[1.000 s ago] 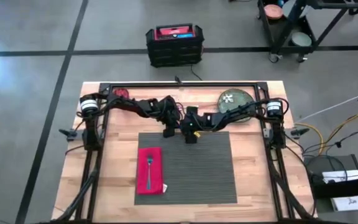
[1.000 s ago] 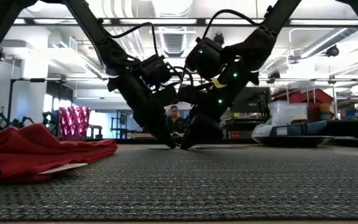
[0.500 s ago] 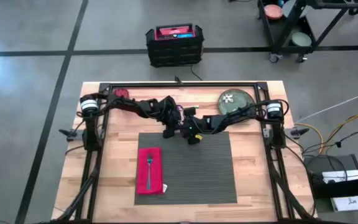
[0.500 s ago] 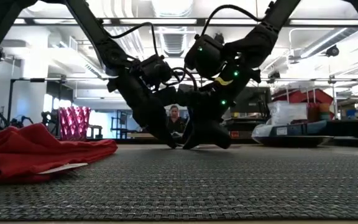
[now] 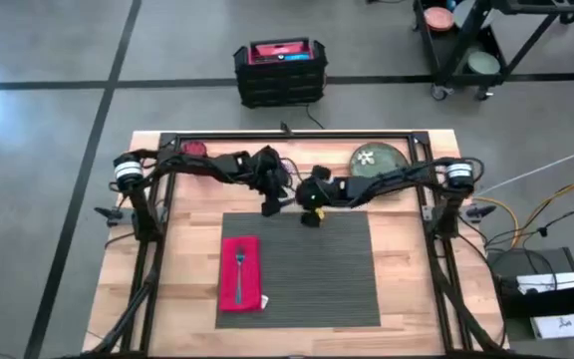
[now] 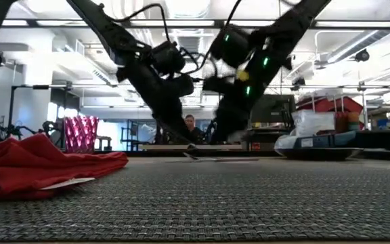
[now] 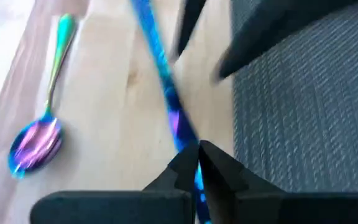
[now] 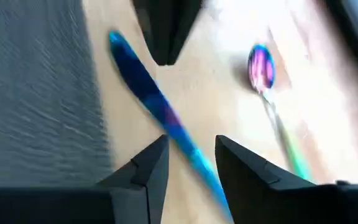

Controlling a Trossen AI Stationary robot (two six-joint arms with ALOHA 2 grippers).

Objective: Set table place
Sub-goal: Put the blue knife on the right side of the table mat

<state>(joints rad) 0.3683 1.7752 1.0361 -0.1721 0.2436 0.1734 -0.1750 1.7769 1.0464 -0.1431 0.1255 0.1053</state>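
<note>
A: Both grippers lifted off the placemat (image 5: 302, 267) far edge since a second ago; shoulders swung outward too.

B: Left gripper (image 7: 197, 163) state?

A: Fingers nearly closed but empty, above an iridescent blue knife (image 7: 163, 93). Right gripper (image 8: 191, 165) open, fingers straddling the same knife, nothing held.

B: Where's the mat?

A: Centred on the table (image 5: 407, 289), toward the near edge. Red napkin (image 5: 240, 271) with fork (image 5: 239, 269) on its left side. Spoon (image 7: 39, 134) lies on bare wood beyond the far edge, green plate (image 5: 377, 160) at the far right corner.

B: Advice?

A: Close right fully before lifting. Keep the knife level, low.
</note>
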